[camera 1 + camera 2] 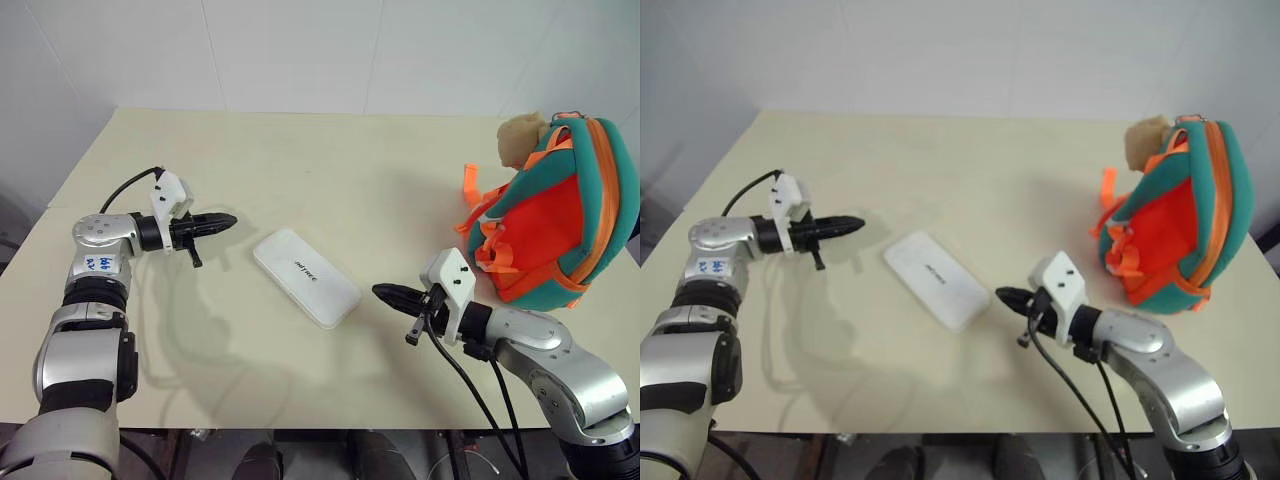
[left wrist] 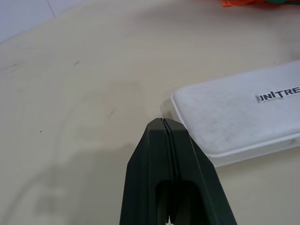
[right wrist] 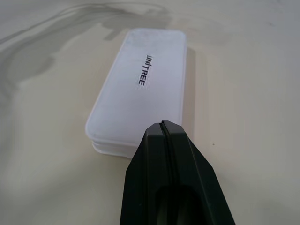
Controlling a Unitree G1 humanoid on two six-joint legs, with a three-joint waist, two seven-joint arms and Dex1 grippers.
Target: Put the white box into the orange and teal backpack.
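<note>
The white box (image 1: pixel 306 277) lies flat on the cream table (image 1: pixel 330 160), its dark lettering facing up, with one short end toward each arm. My left gripper (image 1: pixel 230 219) is shut and empty, its tip hovering just off the box's far-left end (image 2: pixel 234 112). On the other side my right gripper (image 1: pixel 380 291) is also shut with nothing in it, pointing at the box's near-right end (image 3: pixel 140 89) from a short distance. The orange and teal backpack (image 1: pixel 555 225) stands at the table's right side with a tan plush toy (image 1: pixel 522 137) at its top; both grippers are well away from it.
The table's front edge (image 1: pixel 300 425) runs close below the arms. Black cables (image 1: pixel 470 390) trail from my right wrist over that edge. A white wall (image 1: pixel 320 50) backs the table. Orange straps (image 1: pixel 472 195) stick out from the backpack's left side.
</note>
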